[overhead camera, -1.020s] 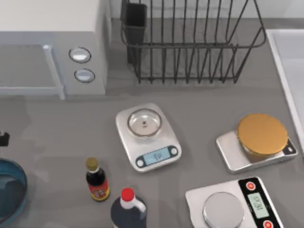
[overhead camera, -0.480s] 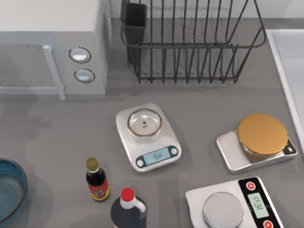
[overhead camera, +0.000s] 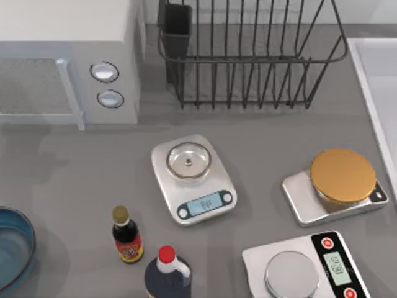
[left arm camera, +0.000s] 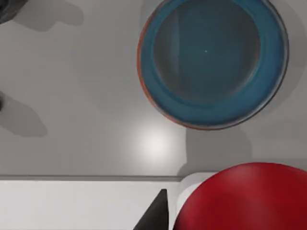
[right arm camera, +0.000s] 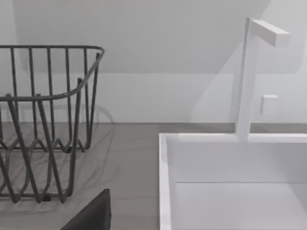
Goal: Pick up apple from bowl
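The apple (left arm camera: 244, 197) is sitting right against the left wrist camera, high above the bowl (left arm camera: 213, 62), which is lying empty at the table's (overhead camera: 279, 155) left edge. A dark fingertip (left arm camera: 156, 215) is showing beside the apple, but whether the left gripper is clamping it I cannot tell.

No text can be read with certainty: the centre scale (overhead camera: 194, 179) and the front scale (overhead camera: 308, 265) show display digits too small to read, and the small bottle's label (overhead camera: 129, 250) too

Bowl (overhead camera: 12, 251) sits at the table's (overhead camera: 74, 167) left edge. Two bottles (overhead camera: 127, 236) stand right of it. Three scales (overhead camera: 193, 179) lie further right.
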Robot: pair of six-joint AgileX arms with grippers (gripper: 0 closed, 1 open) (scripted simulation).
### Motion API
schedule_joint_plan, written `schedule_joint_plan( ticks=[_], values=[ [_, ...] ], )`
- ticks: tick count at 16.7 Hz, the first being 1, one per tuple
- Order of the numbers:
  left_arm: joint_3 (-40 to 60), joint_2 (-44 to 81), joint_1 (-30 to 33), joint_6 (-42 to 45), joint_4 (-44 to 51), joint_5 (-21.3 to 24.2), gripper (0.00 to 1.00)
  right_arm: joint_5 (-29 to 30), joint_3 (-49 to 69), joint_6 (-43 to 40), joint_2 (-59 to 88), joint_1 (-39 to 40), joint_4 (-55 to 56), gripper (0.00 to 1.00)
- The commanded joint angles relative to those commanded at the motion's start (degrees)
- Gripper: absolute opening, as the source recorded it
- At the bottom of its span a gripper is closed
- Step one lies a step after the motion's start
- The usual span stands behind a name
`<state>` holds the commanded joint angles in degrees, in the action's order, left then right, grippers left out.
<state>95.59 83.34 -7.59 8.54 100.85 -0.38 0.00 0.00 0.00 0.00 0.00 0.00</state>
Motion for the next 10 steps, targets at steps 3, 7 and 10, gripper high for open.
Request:
schedule_joint_plan(
  ticks=[3, 7, 10],
  values=[
    [0.9, 2.7, 3.8, -3.8, -1.1, 0.0, 0.0, 0.0, 0.0, 0.0, 0.0, 0.0, 0.0, 1.0],
    [2.7, 9.7, 16.6, -16.5, -5.3, 0.1, 0.0, 0.0, 0.0, 0.0, 0.0, 0.0, 0.0, 1.0],
    [3.8, 15.9, 29.6, -29.3, -9.9, 0.2, 0.0, 0.0, 0.0, 0.0, 0.0, 0.0, 0.0, 1.0]
  ],
)
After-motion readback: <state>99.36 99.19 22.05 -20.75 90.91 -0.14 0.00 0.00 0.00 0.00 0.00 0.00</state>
